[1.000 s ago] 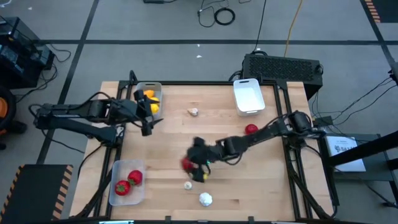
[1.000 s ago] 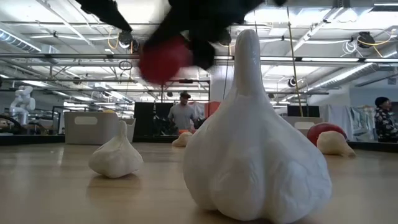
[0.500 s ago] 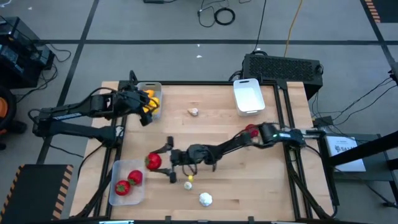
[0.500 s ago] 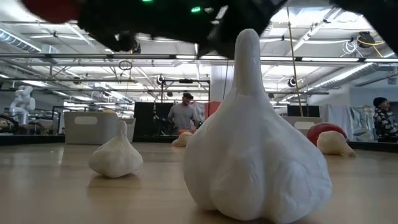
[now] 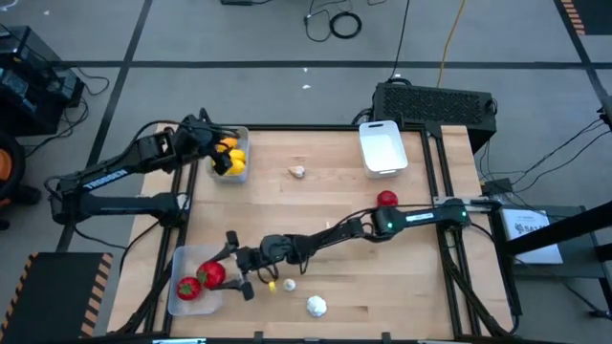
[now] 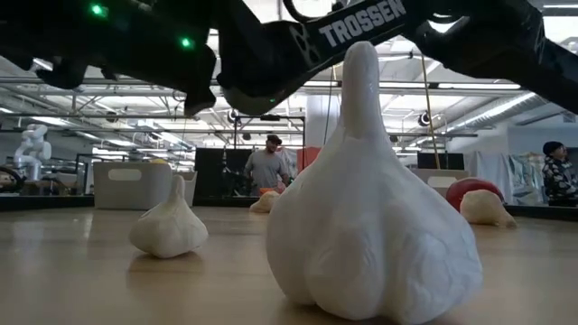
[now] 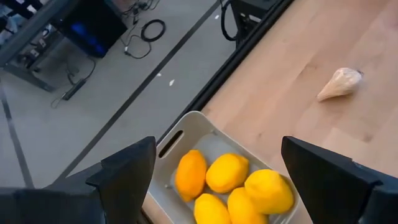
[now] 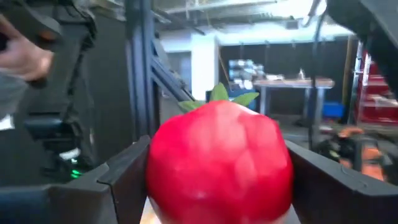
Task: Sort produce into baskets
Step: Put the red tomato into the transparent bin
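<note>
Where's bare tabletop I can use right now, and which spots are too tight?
Free: the wood between the lone garlic bulb and the white basket, and the strip right of the big garlic. Crowded: around the right gripper, holding a red piece over the clear basket, two small pieces beside.

My dark matt fingers hold a glossy red fruit above the pale, smooth wooden table.

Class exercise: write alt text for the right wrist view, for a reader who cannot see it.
A glossy red fruit with a green leafy top fills the view, held between the right end effector's two dark fingers. Behind it are dark frame posts and a bright, blurred workshop.
</note>
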`<state>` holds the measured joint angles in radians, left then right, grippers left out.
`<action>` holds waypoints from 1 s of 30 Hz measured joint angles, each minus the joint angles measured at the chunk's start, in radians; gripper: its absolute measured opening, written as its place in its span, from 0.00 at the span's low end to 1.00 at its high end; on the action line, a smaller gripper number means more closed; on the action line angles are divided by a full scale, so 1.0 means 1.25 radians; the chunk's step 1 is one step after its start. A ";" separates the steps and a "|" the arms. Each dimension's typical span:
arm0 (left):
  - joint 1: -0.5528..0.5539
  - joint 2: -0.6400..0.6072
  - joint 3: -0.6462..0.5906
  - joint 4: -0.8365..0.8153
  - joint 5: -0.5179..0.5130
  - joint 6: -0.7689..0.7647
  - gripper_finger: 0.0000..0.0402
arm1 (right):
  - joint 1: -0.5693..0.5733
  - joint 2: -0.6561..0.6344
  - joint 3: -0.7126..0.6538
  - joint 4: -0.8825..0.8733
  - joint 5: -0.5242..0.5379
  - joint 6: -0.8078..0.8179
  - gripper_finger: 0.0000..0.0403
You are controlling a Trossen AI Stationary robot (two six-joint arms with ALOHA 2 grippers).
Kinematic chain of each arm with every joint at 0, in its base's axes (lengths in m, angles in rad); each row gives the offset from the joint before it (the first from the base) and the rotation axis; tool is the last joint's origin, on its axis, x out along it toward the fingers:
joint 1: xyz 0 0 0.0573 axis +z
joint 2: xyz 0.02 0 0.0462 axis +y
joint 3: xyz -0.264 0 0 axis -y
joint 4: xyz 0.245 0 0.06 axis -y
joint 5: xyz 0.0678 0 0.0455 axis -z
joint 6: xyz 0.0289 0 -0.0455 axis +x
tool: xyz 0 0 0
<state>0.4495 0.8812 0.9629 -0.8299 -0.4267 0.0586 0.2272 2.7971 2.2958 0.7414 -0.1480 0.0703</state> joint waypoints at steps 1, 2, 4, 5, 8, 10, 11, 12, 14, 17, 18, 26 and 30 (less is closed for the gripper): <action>0.006 0.000 0.000 0.004 0.006 0.000 0.88 | 0.000 0.000 0.000 -0.003 -0.017 0.009 0.74; 0.010 0.001 0.000 0.011 0.008 0.000 0.88 | -0.001 0.000 0.006 -0.009 -0.031 0.015 0.74; 0.020 0.006 0.000 0.019 0.020 0.005 0.88 | -0.001 0.000 0.011 -0.032 -0.037 0.013 0.74; 0.024 0.008 -0.001 0.023 0.029 0.006 0.88 | -0.001 0.000 0.011 -0.036 -0.038 0.013 0.74; 0.032 0.018 -0.001 0.038 0.053 0.005 0.88 | -0.002 0.000 0.011 -0.045 -0.038 0.013 0.74; 0.034 0.028 -0.001 0.037 0.064 0.005 0.88 | -0.003 0.000 0.011 -0.044 -0.034 0.013 0.74; 0.034 0.033 -0.001 0.037 0.066 0.005 0.88 | -0.004 0.000 0.011 -0.046 -0.031 0.010 0.74; 0.034 0.038 -0.001 0.037 0.066 0.005 0.88 | -0.005 0.000 0.011 -0.046 -0.030 0.004 0.75; 0.034 0.047 -0.001 0.037 0.066 0.002 0.88 | -0.008 0.001 0.011 -0.051 -0.027 -0.019 0.75; 0.034 0.057 -0.001 0.033 0.066 -0.001 0.88 | -0.016 0.010 0.016 -0.052 -0.023 -0.033 0.77; 0.033 0.057 -0.001 0.028 0.066 -0.005 0.88 | -0.018 0.012 0.016 -0.058 -0.022 -0.028 0.77; 0.032 0.058 -0.001 -0.062 0.066 -0.043 0.88 | -0.039 0.023 0.018 -0.027 0.067 -0.031 0.77; 0.031 0.058 -0.001 -0.062 0.066 -0.043 0.88 | -0.046 0.023 0.018 -0.039 0.068 -0.007 0.77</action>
<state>0.4885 0.9535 0.9616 -0.9070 -0.3439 0.0048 0.1699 2.8258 2.3182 0.6922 -0.0631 0.0616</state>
